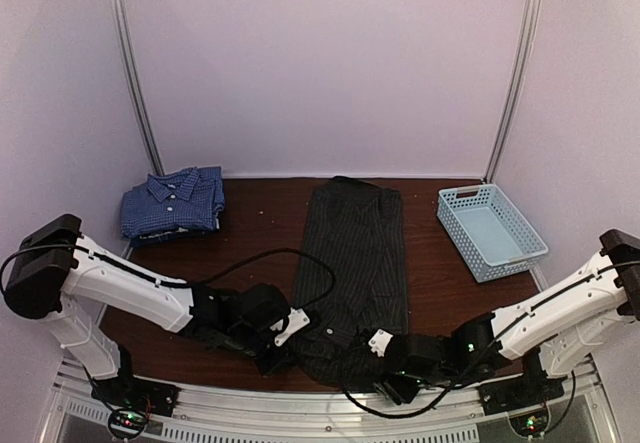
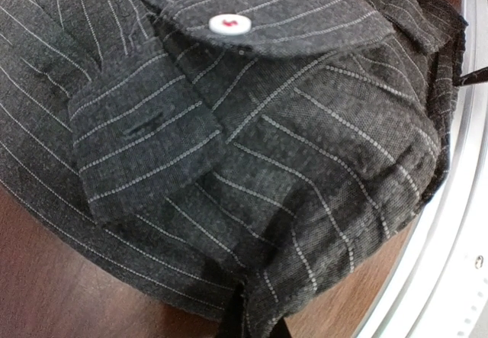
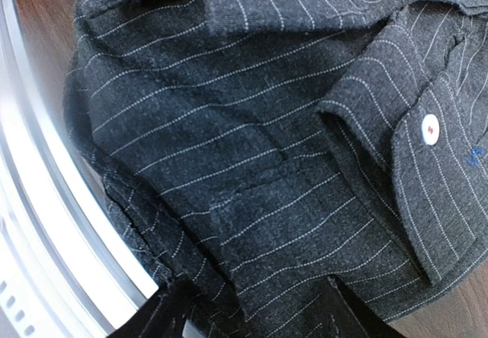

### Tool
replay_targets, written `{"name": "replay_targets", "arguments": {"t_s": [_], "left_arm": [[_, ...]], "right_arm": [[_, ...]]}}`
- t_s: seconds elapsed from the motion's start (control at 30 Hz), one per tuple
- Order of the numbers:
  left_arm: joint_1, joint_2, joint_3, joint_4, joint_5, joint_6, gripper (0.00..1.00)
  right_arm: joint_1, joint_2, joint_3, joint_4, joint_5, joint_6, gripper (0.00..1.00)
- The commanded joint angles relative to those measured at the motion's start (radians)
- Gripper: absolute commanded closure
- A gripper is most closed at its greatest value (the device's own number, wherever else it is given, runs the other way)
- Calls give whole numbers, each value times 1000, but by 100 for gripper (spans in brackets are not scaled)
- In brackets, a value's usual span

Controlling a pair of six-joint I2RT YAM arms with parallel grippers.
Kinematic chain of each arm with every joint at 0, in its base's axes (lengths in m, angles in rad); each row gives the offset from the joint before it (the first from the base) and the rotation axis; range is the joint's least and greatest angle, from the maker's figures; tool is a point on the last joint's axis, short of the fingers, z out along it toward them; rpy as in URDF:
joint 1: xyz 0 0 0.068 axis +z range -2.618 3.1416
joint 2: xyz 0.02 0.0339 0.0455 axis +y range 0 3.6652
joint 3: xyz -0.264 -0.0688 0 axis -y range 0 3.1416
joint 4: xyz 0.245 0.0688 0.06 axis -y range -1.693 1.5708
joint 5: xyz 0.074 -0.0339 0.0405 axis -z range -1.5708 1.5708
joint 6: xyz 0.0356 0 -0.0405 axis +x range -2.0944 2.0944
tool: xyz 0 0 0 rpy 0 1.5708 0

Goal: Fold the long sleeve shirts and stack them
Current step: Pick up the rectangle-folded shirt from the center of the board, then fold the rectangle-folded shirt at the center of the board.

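Note:
The black pinstriped shirt (image 1: 350,253) lies lengthwise on the table's middle, its near end bunched at the front edge. The blue checked shirt (image 1: 172,201) lies folded at the back left. My left gripper (image 1: 283,348) is at the black shirt's near left corner. In the left wrist view its fingers (image 2: 232,321) are pinched on the shirt (image 2: 252,147) at its hem. My right gripper (image 1: 392,365) is at the near right corner. In the right wrist view its fingers (image 3: 156,317) stand wide apart with the cloth (image 3: 252,162) between them.
A light blue plastic basket (image 1: 490,231) stands at the back right. The metal rail of the table's front edge (image 2: 450,239) runs right beside both grippers, and also shows in the right wrist view (image 3: 38,223). A black cable (image 1: 250,260) loops over the table's left.

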Motion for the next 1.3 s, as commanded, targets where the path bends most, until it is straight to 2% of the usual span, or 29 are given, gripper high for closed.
{"name": "replay_targets", "arguments": {"t_s": [0.0,0.13,0.2,0.27,0.33,0.4,0.6,0.73,0.93,1.13,1.27], "left_arm": [[-4,0,15,-21,27,-10,100],[-5,-24,3,-26,33,-10,100],[-4,-27,2,-32,43,-13,100],[-4,-27,-1,-32,63,-19,100],[-5,-26,-5,-31,77,-28,100],[-5,-33,-10,-32,92,-39,100],[-21,-86,-24,-107,126,-83,100],[-62,-123,-29,-157,208,-117,100],[-40,-201,5,-130,302,-115,100],[133,-180,103,-142,346,-58,100],[291,-129,182,-143,389,-19,100]], "right_arm": [[21,57,6,-82,39,37,42],[27,61,7,-92,49,45,55],[33,60,8,-94,54,48,68],[44,57,8,-94,59,53,85],[59,55,8,-93,64,61,95],[76,54,8,-92,66,75,100],[136,8,9,-78,-3,129,100],[159,-67,0,-33,-94,166,100],[142,-187,19,-77,-73,155,100],[-22,-283,75,-181,-76,69,100],[-233,-299,149,-275,-91,-11,100]]}}
